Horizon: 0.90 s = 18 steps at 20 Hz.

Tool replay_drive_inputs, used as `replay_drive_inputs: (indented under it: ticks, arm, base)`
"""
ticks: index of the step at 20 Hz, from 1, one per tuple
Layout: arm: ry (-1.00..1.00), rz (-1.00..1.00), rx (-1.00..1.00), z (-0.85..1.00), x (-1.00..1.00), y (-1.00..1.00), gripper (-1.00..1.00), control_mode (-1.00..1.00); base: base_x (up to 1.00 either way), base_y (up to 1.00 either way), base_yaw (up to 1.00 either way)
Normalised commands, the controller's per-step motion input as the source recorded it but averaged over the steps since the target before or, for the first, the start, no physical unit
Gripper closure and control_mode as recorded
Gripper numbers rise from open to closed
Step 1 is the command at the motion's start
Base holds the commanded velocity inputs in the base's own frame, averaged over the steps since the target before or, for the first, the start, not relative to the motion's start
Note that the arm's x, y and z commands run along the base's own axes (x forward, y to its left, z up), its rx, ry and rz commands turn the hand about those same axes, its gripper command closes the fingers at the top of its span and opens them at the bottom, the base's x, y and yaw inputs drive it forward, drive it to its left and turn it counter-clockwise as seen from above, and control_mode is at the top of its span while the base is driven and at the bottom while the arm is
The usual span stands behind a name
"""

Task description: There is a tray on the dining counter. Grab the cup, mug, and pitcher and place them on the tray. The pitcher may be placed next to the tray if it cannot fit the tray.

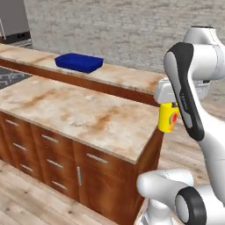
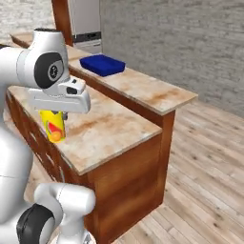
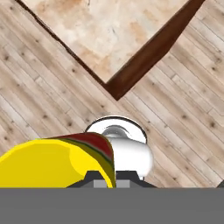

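We see 2 marble-topped counters. On the far dining counter (image 1: 127,77) lies the blue tray (image 1: 79,62). The near lower counter (image 1: 83,116) stands on a wooden floor (image 2: 209,162).

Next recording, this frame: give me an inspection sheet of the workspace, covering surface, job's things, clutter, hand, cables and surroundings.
Surface: dining counter, beige brown-veined marble top, reddish wood front; a lower marble counter with drawers stands in front of it.
Job's things: blue tray on the dining counter, nothing in it; yellow cup with a red-orange mark, held in the air beside the lower counter's end, above the wood floor.
Clutter: nothing seen.
Hand: hand shut on the yellow cup, well short of the tray.
Cables: nothing seen.
Surroundings: grey brick wall, wood plank floor, a grey appliance at the far end.
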Motion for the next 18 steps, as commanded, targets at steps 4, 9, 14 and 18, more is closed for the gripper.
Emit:
replay_drive_inputs:
  ticks: [4, 9, 14, 18]
  arm:
    - [0.00, 0.00, 0.00, 0.00, 0.00, 0.00, 1.00, 1.00]
    - [0.00, 0.00, 0.00, 0.00, 0.00, 0.00, 1.00, 1.00]
    - [0.00, 0.00, 0.00, 0.00, 0.00, 0.00, 1.00, 1.00]
    - [0.00, 0.00, 0.00, 0.00, 0.00, 0.00, 1.00, 1.00]
  base:
    - [0.03, -0.03, -0.83]
    - [0.21, 0.00, -0.79]
    - [0.55, 0.00, -0.51]
    - [0.99, 0.00, -0.15]
